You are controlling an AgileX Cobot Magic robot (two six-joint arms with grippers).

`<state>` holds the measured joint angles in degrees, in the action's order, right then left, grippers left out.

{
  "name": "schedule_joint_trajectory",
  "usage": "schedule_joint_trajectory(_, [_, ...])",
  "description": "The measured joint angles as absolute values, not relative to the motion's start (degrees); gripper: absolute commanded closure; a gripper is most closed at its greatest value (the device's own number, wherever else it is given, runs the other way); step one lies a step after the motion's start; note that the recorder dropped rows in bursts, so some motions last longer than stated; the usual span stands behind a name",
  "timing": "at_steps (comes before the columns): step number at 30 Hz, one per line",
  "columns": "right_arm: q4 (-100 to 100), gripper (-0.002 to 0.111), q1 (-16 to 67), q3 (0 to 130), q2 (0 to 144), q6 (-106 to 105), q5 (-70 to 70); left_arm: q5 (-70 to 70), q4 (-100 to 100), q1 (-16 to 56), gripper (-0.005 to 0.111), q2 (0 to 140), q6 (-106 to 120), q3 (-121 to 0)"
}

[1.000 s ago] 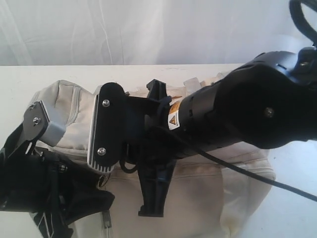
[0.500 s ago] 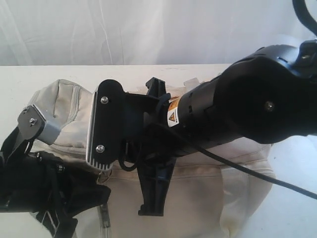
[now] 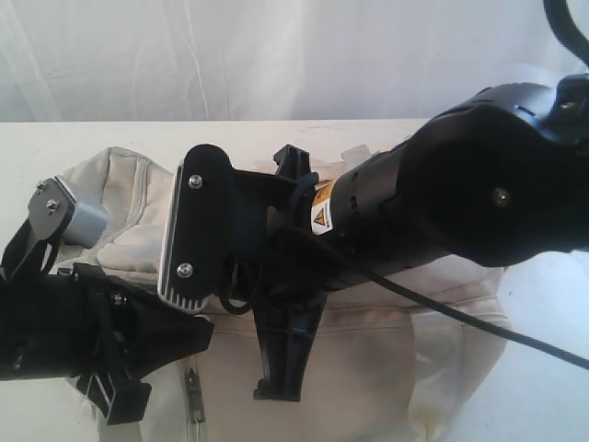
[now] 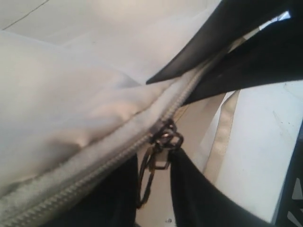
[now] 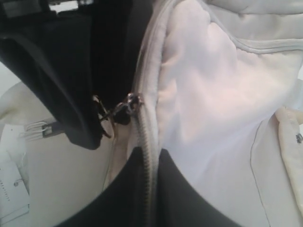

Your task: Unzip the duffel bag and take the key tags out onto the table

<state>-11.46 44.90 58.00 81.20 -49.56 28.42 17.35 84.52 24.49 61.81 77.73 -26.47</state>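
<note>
The cream duffel bag [image 3: 368, 359] lies on the white table [image 3: 55, 147] under both arms. In the left wrist view my left gripper [image 4: 155, 158] is closing around the dark metal zipper pull [image 4: 161, 142], which hangs from the slider on the grey zip. The right wrist view shows that pull [image 5: 111, 111] stretched from the slider to the left finger. My right gripper [image 5: 149, 161] is shut on the bag's zipper trim [image 5: 147, 142], a little way along from the slider. The zip looks closed where it shows. The key tags are hidden.
The right arm [image 3: 442, 203] reaches across the middle of the bag and hides much of it. The left arm [image 3: 83, 331] is at the bag's left end. White paper labels [image 5: 14, 175] lie beside the bag. A pale curtain hangs behind the table.
The left arm has slid leftward along the bag's end and its grey bracket has risen. The right arm has barely moved.
</note>
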Motion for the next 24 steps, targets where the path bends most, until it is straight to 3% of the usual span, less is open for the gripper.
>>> schedule_joint_trajectory(4, [-11.5,0.108,44.9,58.1,81.2,-49.5,28.5,18.7,84.3,24.5,0.107,61.8,78.1,-26.5])
schedule_joint_trajectory(11, [-11.5,0.108,44.9,58.1,81.2,-49.1,29.3,22.0,76.5,24.5,0.107,61.7,70.3,-26.6])
schedule_joint_trajectory(24, [-11.7,0.108,45.1,58.1,81.2,-48.7,31.0,25.4,38.5,24.5,0.107,53.0,32.4,-31.3])
